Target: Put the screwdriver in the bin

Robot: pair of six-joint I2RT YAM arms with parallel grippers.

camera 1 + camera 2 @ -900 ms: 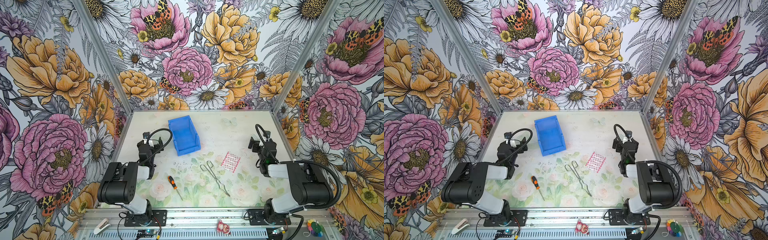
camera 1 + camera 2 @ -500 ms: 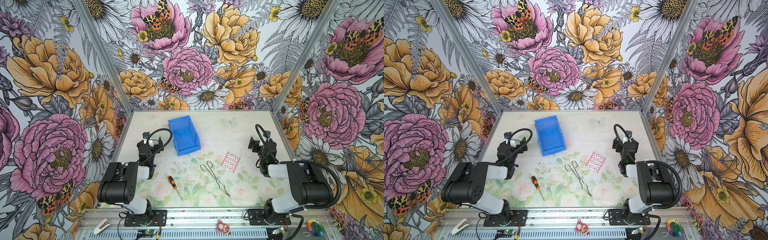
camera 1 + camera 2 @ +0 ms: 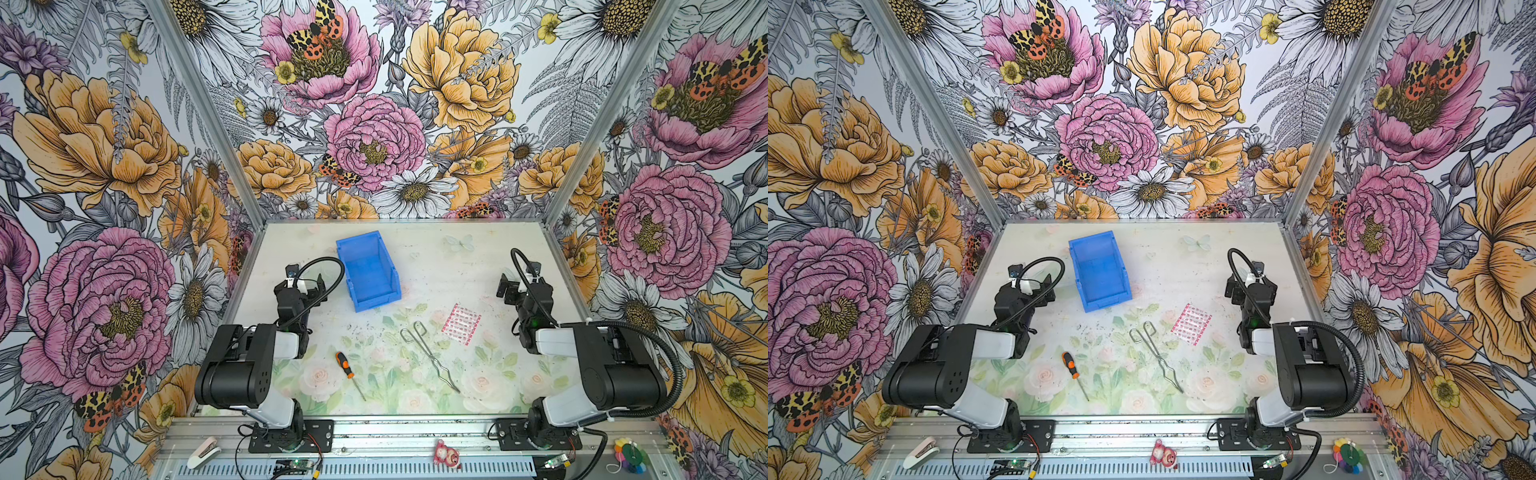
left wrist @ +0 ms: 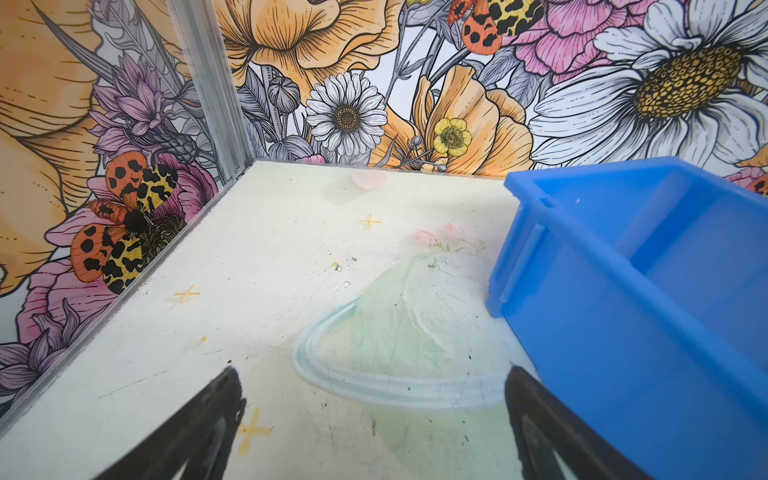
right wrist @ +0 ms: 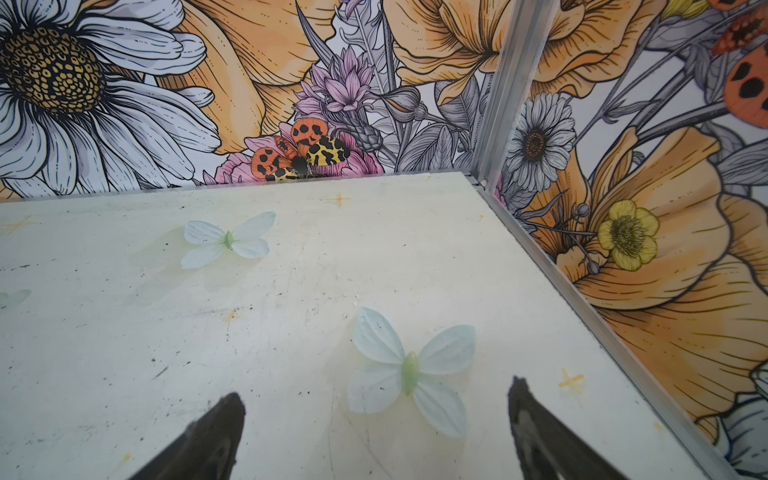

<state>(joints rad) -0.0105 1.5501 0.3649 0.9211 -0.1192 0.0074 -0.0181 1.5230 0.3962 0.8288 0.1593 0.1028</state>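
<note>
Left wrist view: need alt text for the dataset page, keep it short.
A blue bin stands close beside the open left hand, whose two black fingers frame a pale, scuffed table with nothing between them. Flower-printed walls meet at a metal corner post behind.

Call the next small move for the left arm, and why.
Probably bring the left gripper over the small orange-and-black-handled screwdriver: its jaws stand open and empty beside the bright blue plastic bin, while the screwdriver lies untouched nearer that arm's base.
</note>
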